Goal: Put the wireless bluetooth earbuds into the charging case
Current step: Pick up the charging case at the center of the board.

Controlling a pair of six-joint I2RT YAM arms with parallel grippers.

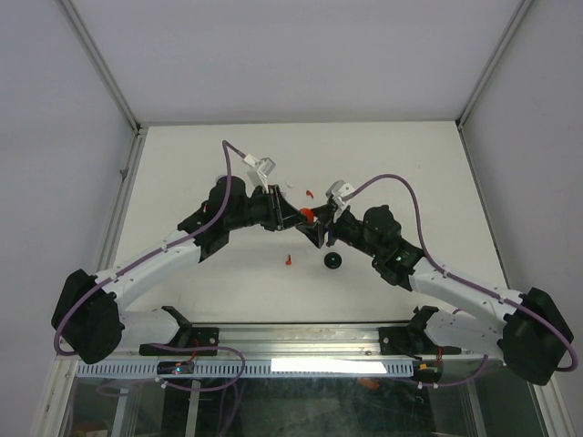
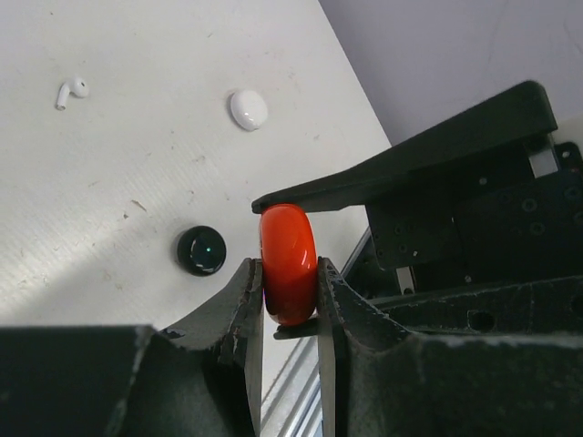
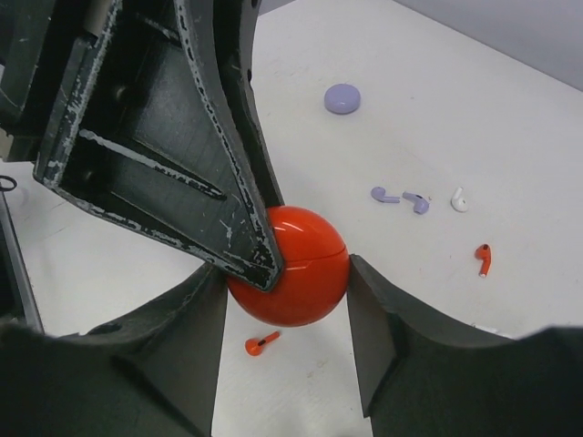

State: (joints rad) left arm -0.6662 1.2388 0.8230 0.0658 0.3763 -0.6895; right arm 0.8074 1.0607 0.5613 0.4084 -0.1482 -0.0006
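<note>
A closed red charging case (image 1: 307, 215) hangs above the table, held from both sides. My left gripper (image 2: 290, 273) is shut on its flat faces, with the red charging case (image 2: 289, 264) edge-on between the fingers. My right gripper (image 3: 287, 273) is shut across the width of the red charging case (image 3: 305, 273). One red earbud (image 3: 261, 343) lies on the table below it and another red earbud (image 3: 483, 259) lies farther off. Two lavender earbuds (image 3: 384, 195) and a white earbud (image 3: 459, 199) lie loose beyond.
A black case (image 2: 201, 250) sits on the table near the grippers, seen from above as the black case (image 1: 333, 261). A white case (image 2: 248, 109) and a white earbud (image 2: 71, 91) lie farther out. A lavender case (image 3: 342, 97) rests at the back.
</note>
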